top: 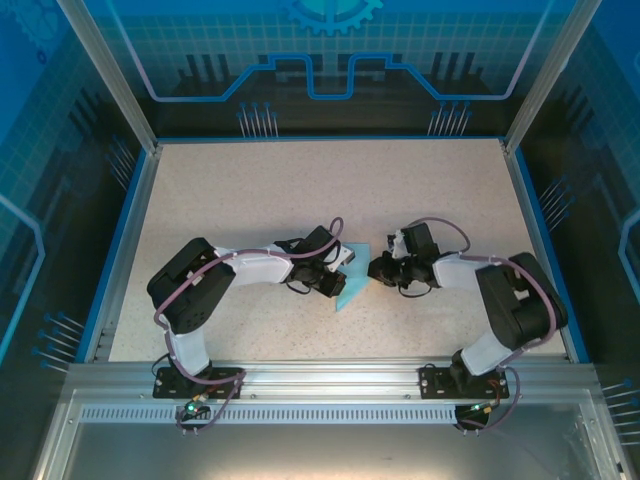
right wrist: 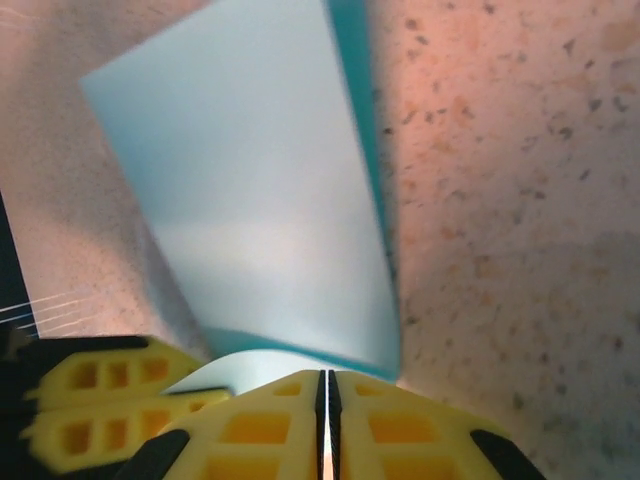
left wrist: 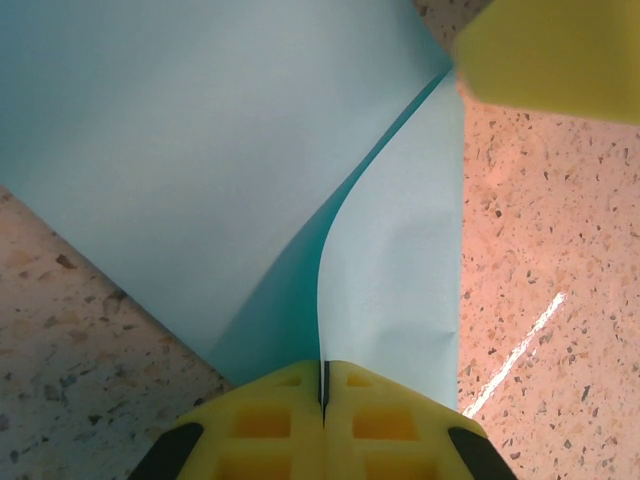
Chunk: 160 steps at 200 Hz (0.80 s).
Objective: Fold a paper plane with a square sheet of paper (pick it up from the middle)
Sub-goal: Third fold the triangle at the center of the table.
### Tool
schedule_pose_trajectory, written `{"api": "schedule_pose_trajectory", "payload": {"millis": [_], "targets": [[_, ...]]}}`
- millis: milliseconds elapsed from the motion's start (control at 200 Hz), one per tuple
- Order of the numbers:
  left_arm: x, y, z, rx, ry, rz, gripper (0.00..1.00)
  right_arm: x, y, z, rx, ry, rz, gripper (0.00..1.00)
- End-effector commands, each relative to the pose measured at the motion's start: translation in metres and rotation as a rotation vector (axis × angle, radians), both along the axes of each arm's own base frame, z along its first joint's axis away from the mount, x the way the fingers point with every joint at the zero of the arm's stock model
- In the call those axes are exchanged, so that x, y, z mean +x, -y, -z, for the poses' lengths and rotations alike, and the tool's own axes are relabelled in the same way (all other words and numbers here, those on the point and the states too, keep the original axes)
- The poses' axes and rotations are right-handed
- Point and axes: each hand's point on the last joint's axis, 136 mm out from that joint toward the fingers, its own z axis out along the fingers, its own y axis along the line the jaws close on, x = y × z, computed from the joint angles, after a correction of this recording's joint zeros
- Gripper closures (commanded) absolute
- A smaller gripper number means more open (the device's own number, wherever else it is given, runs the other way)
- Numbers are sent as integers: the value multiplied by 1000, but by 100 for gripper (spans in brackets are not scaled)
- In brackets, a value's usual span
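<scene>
Nearest the bases, the left hand (left wrist: pixel 324 405) is pressed together on a fold of the square sheet of paper (left wrist: pixel 200 150). The right hand (right wrist: pixel 322 405) is close to it but does not grip it. The sheet is folded, at the middle of the table (top: pixel 300 190), with 1 flap held by the left hand and 1 corner low; I cannot tell whether that corner touches.

Risks, as I judge them:
- The 2 hands sit almost touching, so a slightly misaligned move could knock them together.
- Pulling hard could rip the thin paper.
- A loosened pinch would let it slide and skew the crease.
- The held flap could drag and crumple.

Count: 2 arms, 2 hands, 1 sheet, 1 table.
</scene>
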Motion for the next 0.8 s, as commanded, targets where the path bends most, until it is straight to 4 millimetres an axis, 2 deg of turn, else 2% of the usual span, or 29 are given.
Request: {"api": "schedule_pose_trajectory", "payload": {"millis": [0,85,240,575,795], "targets": [[-5,-4,5,22,-35,23,98,-14,-3,-12,-15,31,-16,87],[-4,-3,5,23,-33,25,98,-26,-13,-15,9,37,-24,87],[-4,-3,5,24,-31,28,98,-43,-29,-9,-23,37,-22,89],[-4,-1,6,21,-39,34,98,-47,-58,-4,43,38,-52,90],[-4,-1,5,17,-38,35,98,-47,-61,6,30,22,-51,91]]}}
